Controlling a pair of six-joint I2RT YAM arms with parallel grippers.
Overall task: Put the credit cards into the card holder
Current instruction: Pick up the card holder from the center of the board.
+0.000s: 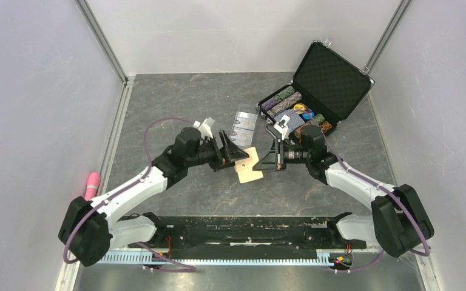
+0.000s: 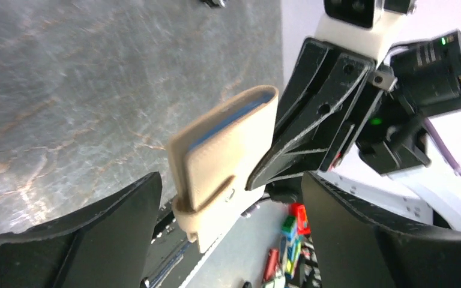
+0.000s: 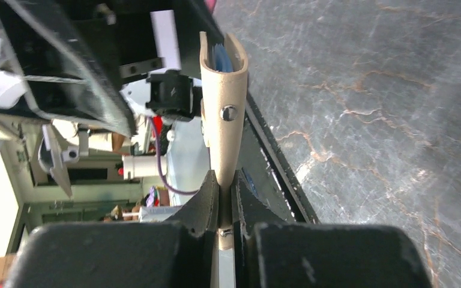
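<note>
Wallet check: the card holder (image 1: 248,165) is up off the table (image 1: 176,103), hanging in the air between the two arms, roughly mid-table in the overhead view. It's tan and leather-look with plain edges. It's folded nearly closed, so the two flaps sit side by side with a thin strip of light blue lining peeking out of the gap. A small round metal snap stud (image 3: 228,112) shows on one outer face. From the right wrist camera it stands edge-on, flaps slightly parted at the far end like a narrow U.

The right gripper (image 3: 225,198) is pressed together on the holder's near edge, pinching it flat between both fingers. The left gripper (image 1: 229,151) is spread wide, with a finger on either side of the holder's other end. There's a visible gap on the one side I can make out, so it isn't clamping anything.

The credit cards (image 1: 246,124) lie flat on the grey table a bit behind the holder, pale and glossy, just beside the open black poker-chip case (image 1: 334,82).
</note>
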